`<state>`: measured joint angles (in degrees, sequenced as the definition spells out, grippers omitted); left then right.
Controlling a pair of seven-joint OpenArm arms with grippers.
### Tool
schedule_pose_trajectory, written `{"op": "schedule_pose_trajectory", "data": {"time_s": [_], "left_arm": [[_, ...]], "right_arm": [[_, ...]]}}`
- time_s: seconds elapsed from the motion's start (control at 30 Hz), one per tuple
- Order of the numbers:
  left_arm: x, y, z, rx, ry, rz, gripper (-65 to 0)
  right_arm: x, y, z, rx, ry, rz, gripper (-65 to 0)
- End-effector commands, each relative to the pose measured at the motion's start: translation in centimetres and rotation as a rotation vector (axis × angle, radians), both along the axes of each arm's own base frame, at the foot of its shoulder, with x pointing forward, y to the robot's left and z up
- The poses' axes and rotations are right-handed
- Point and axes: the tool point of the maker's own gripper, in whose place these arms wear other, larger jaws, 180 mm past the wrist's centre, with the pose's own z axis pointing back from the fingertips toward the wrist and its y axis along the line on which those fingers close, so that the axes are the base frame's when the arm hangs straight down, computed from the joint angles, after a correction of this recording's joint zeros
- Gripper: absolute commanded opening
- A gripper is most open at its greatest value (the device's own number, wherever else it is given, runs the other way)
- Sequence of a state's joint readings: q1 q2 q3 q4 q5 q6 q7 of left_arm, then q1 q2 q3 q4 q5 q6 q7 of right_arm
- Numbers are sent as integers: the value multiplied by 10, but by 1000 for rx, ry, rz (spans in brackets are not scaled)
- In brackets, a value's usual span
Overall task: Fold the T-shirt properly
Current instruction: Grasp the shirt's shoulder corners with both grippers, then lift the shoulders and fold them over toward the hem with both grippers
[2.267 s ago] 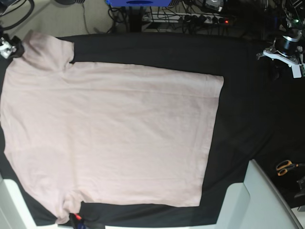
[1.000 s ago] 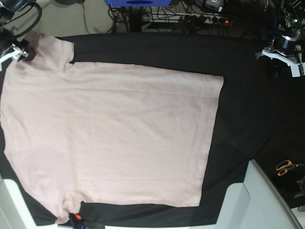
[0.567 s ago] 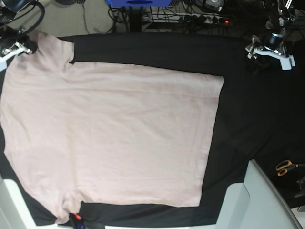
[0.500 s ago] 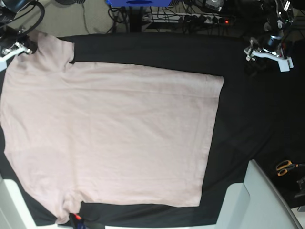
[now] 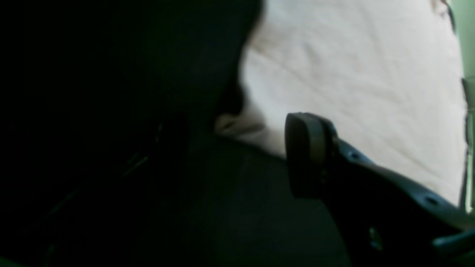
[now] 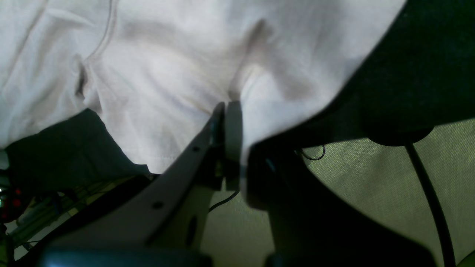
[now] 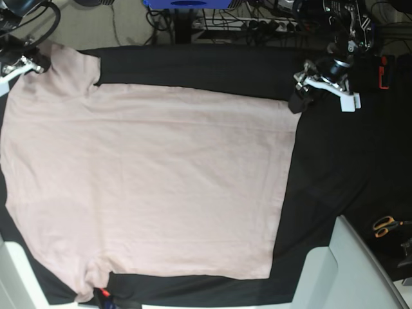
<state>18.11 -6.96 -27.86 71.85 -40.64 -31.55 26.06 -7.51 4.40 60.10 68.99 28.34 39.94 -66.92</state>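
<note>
Lying spread flat and unfolded across the black table cloth (image 7: 322, 167), the pale pink T-shirt (image 7: 154, 180) shows no fold made so far, with its hem toward the right of the base view and both sleeves at the left. At the far sleeve, in the top-left corner of that view, the right gripper (image 6: 228, 111) has its jaws pressed together on a pinch of the sleeve fabric, as the right wrist view shows, with cloth bunching into creases around the closed tips. At the opposite end, the left gripper (image 7: 302, 96) hovers at the upper hem corner with its jaws apart; one dark fingertip (image 5: 308, 154) appears against the pink cloth in the left wrist view, but whether it touches the fabric cannot be told from the blurred picture. Judging by this layout, the work stands at its very start: one grip is secured, a second looks yet to be taken, and every fold, sleeves and body alike, remains ahead.
</note>
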Motion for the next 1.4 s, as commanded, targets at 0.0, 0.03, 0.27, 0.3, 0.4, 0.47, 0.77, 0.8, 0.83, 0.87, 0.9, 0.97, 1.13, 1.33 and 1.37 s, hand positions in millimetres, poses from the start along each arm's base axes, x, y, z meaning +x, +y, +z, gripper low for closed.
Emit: {"op": "schedule_pose_trajectory", "data": {"time_s": [0.0, 0.03, 0.27, 0.3, 0.4, 0.47, 0.77, 0.8, 0.83, 0.87, 0.9, 0.97, 1.13, 1.33, 1.37], "left_arm": [[12, 6, 12, 6, -50, 6, -252], [14, 5, 11, -2, -50, 10, -252], [14, -4, -13, -54, 4, 23, -253], [14, -11, -16, -57, 14, -2, -253], [16, -34, -18, -72, 13, -60, -253], [17, -41, -18, -78, 1, -71, -255], [13, -35, -20, -63, 11, -73, -650], [13, -35, -20, -63, 11, -73, -650], [13, -36, -20, -63, 11, -75, -650], [13, -37, -19, -63, 9, -80, -650], [13, -38, -19, -64, 10, -84, -650], [15, -40, -17, -64, 4, -87, -650], [21, -38, -10, -50, -14, -85, -650], [37, -40, 10, -5, 5, -109, -650], [42, -42, 14, -3, -3, -122, -650]], "right_arm": [[-4, -1, 0, -8, 23, 16, -636], [-4, -1, 0, -8, 23, 16, -636], [-5, -1, -1, -8, 24, 16, -636], [-5, -1, -1, -8, 24, 16, -636], [-5, -1, -1, -8, 24, 16, -636], [-5, -1, -1, -6, 27, 17, -636], [-7, -1, -1, -6, 32, 19, -636], [-9, -1, -1, -8, 37, 21, -636], [-9, -2, 0, -14, 37, 25, -636], [-9, 1, -1, -13, 40, 43, -638], [-6, 3, -1, -16, 43, 70, -638], [-2, 8, -1, -15, 45, 102, -638], [16, -3, 17, -86, -1, 131, -638], [51, -21, 44, -145, -47, 164, -638], [57, -25, 48, -154, -58, 163, -638]]}}
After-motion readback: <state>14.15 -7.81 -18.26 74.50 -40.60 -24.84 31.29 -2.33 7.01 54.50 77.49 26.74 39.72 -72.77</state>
